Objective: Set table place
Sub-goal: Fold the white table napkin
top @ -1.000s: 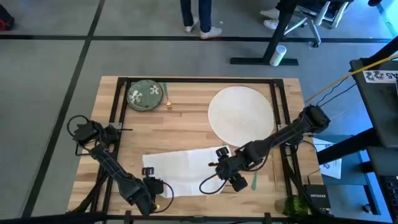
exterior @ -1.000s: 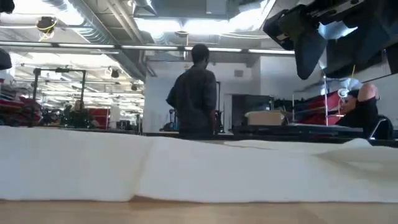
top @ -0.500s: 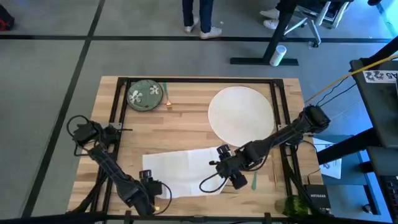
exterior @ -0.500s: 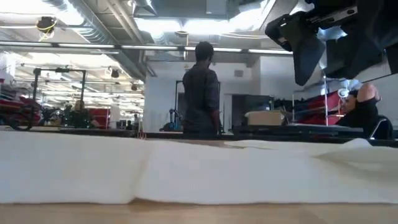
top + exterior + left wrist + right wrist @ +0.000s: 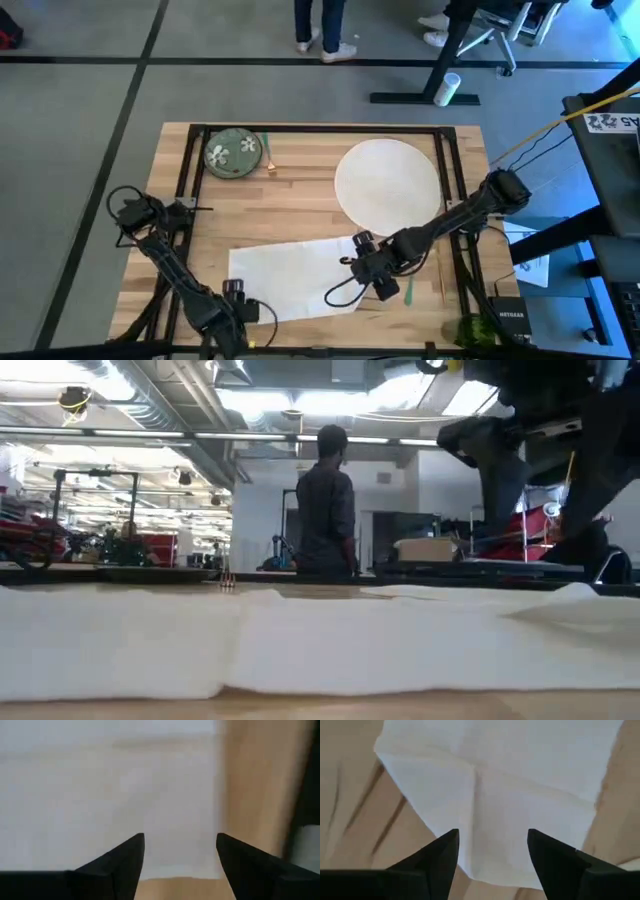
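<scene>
Hovering over the napkin's [image 5: 290, 275] right corner, your right gripper [image 5: 362, 283] hangs open, empty; left gripper [image 5: 232, 312] open over the napkin's near-left corner.

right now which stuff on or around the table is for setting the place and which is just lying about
For the job: napkin, white plate, green flowered dish, gold cutlery, left pincer, right pincer.

Lying about: white cylinder on floor, office chair, person standing.

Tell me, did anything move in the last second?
Only a little. The left gripper barely moved, still over the napkin's near-left corner. The right gripper drifted slightly right above the napkin's other end. Both are open. White plate and green dish stayed put.
</scene>
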`<action>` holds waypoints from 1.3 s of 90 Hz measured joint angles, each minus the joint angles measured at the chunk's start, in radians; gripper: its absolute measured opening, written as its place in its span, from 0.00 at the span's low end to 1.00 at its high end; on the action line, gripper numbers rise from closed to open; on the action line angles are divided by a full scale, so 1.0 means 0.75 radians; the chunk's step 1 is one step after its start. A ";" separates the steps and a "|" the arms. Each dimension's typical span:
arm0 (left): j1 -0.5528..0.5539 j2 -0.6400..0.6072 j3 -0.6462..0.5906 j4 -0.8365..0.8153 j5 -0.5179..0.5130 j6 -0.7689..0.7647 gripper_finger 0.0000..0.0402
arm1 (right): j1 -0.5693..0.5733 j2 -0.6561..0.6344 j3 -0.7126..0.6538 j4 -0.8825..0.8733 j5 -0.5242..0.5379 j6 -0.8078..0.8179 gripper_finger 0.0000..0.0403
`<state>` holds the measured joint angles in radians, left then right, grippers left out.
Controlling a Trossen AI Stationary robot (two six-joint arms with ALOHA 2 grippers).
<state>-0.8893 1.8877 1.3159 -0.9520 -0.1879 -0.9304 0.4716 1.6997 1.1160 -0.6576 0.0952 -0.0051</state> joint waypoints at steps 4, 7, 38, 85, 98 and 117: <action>0.022 0.000 0.000 -0.075 -0.054 0.034 0.58 | -0.010 0.000 0.000 0.023 -0.021 -0.008 0.55; 0.040 0.000 0.000 -0.129 -0.102 0.067 0.58 | -0.019 0.000 0.000 0.039 -0.046 -0.012 0.55; 0.228 -0.001 -0.174 0.005 -0.172 0.255 0.58 | -0.109 0.070 0.001 0.103 -0.361 -0.143 0.45; 0.272 -0.006 -0.237 0.063 -0.170 0.203 0.58 | -0.196 0.218 0.001 0.072 -0.661 -0.220 0.44; 0.272 -0.005 -0.237 0.062 -0.172 0.194 0.58 | -0.179 0.226 0.001 0.048 -0.789 -0.219 0.44; 0.278 -0.007 -0.293 0.083 -0.178 0.124 0.58 | -0.097 0.226 0.001 -0.068 -0.851 -0.212 0.44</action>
<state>-0.6807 1.8827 1.0963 -0.8900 -0.3212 -0.8374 0.3988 1.8690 1.1164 -0.7083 -0.5429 -0.1638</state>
